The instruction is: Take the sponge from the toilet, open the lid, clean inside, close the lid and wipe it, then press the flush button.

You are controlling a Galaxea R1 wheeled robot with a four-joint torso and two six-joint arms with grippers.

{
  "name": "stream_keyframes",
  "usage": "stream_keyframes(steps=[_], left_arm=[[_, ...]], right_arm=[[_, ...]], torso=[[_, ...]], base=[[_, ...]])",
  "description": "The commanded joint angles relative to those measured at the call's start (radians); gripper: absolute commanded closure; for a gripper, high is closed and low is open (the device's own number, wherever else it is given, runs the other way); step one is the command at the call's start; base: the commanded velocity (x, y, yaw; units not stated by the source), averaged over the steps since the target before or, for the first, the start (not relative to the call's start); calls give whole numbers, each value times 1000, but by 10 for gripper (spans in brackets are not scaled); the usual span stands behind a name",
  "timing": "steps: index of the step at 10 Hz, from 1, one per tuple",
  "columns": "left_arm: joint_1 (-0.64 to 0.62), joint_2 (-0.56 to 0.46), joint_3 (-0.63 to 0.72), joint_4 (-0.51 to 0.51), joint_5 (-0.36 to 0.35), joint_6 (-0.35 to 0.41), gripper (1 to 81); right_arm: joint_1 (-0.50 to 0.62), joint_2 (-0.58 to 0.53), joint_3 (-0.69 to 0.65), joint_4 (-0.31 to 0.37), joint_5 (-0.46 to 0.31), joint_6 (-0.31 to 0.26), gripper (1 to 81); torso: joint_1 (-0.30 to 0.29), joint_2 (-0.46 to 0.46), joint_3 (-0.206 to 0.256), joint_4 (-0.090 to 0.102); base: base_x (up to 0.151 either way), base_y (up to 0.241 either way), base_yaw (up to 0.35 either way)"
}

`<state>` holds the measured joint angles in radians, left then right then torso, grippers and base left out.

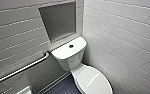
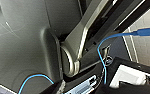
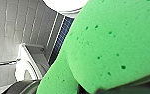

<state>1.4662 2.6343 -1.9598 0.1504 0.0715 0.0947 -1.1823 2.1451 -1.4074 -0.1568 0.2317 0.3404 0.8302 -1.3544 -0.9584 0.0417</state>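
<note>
Sweeping from the steel grab bar [image 1: 21, 68], past the round dark flush button [image 1: 71, 46] to the white oval plastic lid [image 1: 94, 81]: shut flat, long axis running out from the tank. The bright green porous sponge [image 3: 111, 45] sits in the right gripper [image 3: 108, 90] (clamped, judging by buckled foam). Dark tiled floor [image 1: 63, 87], tight corner.

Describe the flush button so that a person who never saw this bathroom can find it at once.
Find the white toilet standing in the corner of the white tiled walls. Its tank cover is the flat white top just below the grey wall panel. The flush button is the small round dark disc in the middle of that cover, the only dark mark on it.
</note>
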Motion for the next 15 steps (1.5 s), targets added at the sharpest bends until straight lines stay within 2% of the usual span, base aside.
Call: stream_keyframes(steps=[1, 4, 7, 9, 10, 12, 15], left_arm=[[12, -17, 22, 5, 80, 5, 10], [13, -5, -1, -3, 80, 5, 10], [16, 21, -45, -6, 80, 5, 10], [20, 30, -56, -6, 80, 3, 10], [19, 33, -57, -8, 80, 3, 10], [19, 47, -76, -8, 79, 3, 10], [20, 69, -119, -9, 79, -1, 10]], right_arm=[[210, -77, 85, 57, -216, 5, 811], [403, -68, 101, 112, -325, 8, 811], [554, 2, 55, 158, -425, 20, 811], [601, 41, 6, 158, -437, 29, 811], [631, 54, -22, 160, -443, 35, 811], [707, 104, -88, 158, -496, 65, 811], [807, 282, -302, 157, -563, 83, 811]], torso=[[-4, 6, 0, 0], [25, -38, 0, 0], [24, -36, 0, 0], [24, -36, -97, 0], [24, -36, -17, 0], [24, -36, -50, 0], [25, -35, -58, 0]], base=[[0, 0, 0], [0, 0, 0], [0, 0, 0], [0, 0, 0], [0, 0, 0], [0, 0, 0], [0, 0, 0]])
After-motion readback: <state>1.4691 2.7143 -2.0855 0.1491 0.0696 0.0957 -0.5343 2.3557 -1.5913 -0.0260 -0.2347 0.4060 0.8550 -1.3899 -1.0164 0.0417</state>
